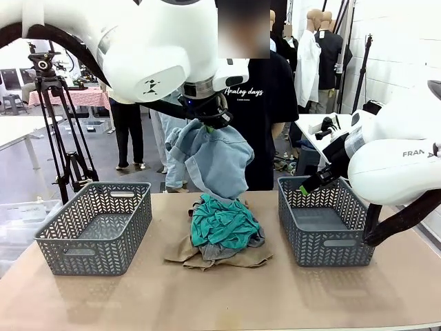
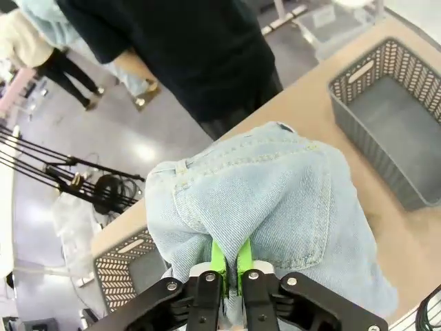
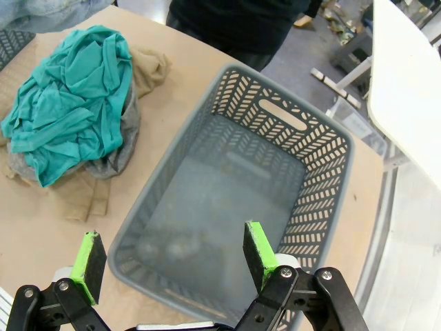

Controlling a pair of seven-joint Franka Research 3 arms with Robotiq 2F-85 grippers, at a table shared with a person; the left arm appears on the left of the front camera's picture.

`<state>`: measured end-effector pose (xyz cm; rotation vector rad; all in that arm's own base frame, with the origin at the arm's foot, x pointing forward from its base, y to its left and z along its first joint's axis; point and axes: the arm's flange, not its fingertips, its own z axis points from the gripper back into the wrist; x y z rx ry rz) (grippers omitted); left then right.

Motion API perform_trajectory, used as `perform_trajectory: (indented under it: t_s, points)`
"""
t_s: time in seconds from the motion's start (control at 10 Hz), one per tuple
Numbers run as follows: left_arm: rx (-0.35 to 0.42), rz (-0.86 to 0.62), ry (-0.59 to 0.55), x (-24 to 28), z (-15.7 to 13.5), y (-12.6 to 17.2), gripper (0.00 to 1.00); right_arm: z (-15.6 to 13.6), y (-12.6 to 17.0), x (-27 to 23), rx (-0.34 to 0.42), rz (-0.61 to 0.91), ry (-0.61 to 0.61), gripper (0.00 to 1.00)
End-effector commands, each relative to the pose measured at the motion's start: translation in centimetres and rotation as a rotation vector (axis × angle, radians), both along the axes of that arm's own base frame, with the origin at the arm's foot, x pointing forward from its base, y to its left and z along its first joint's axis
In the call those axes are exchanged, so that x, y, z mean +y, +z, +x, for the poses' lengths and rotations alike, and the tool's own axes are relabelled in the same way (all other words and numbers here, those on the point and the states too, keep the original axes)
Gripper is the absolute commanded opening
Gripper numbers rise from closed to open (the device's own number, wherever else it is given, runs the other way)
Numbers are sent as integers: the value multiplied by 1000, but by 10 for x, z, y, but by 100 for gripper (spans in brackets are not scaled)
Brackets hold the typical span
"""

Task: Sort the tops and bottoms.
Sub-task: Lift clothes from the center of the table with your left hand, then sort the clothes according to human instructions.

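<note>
The surface carries two grey lattice baskets, the left basket at one side and the right basket at the other. The right claw hangs above the near end of the right basket, with its green pads wide apart.

The pile of tops lies on the surface between the baskets. The khaki top is at the bottom, spread on the surface. The grey top lies on it, and the teal top is crumpled uppermost.

Above the far side of the pile, the left claw is clamped on a fold of the denim bottoms. The garment hangs from the claw, raised off the surface. The left wrist view shows its waistband and a back pocket. Its lower edge reaches the top of the teal top; whether they touch cannot be determined.

A person in a black shirt stands at the far edge of the surface, behind the hanging denim.
</note>
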<state>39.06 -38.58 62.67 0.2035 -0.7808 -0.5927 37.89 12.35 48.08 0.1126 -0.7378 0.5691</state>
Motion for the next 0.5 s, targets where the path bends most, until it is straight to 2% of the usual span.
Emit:
perform_trajectory:
  t_s: [0.0,0.4]
  points:
    - [2,-2,-3,2,3,6,0,2,-2,0,-6,7,-3,100]
    - [2,-2,-3,2,3,6,0,2,-2,0,-6,7,-3,100]
